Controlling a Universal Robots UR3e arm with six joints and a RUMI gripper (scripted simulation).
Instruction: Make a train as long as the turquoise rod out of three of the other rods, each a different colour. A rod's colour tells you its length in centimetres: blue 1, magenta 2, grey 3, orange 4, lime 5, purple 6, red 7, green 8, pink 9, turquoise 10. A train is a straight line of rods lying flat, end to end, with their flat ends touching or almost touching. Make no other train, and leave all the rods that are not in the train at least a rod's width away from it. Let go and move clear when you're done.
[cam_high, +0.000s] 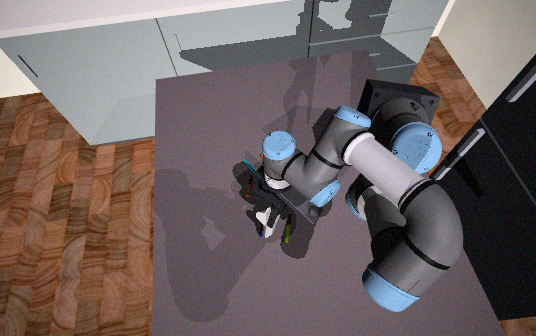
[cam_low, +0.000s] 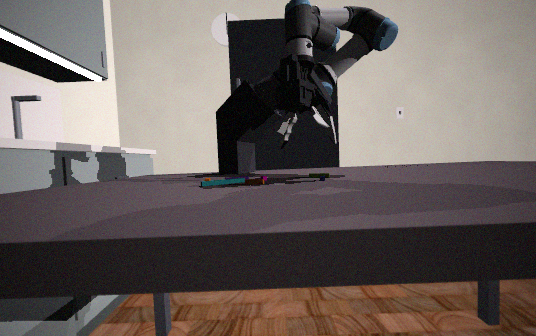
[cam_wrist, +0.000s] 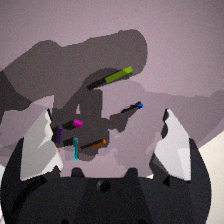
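My gripper (cam_high: 265, 224) (cam_low: 310, 144) (cam_wrist: 107, 109) is open and empty, high above the table. A lime rod (cam_high: 287, 234) (cam_low: 319, 175) (cam_wrist: 119, 74) lies apart, beyond the others in the wrist view. A short blue rod (cam_high: 261, 234) (cam_low: 322, 179) (cam_wrist: 139, 105) lies toward the right finger. A magenta rod (cam_low: 265, 178) (cam_wrist: 78, 123) and a purple rod (cam_wrist: 59, 134) lie near the left finger in that view. The turquoise rod (cam_high: 251, 168) (cam_low: 222, 183) (cam_wrist: 76, 149) lies below them, beside an orange rod (cam_high: 249, 187) (cam_wrist: 100, 143). Another small orange piece (cam_high: 261, 155) (cam_low: 207, 179) (cam_wrist: 58, 150) is partly hidden by the left finger in the wrist view.
The arm's shadow falls across the rods on the table (cam_high: 200, 110) (cam_low: 125, 215). The arm's base (cam_high: 400, 97) stands at the table's corner. Cabinets (cam_high: 110, 65) line one side, and a dark cabinet (cam_high: 505, 200) stands beyond the base.
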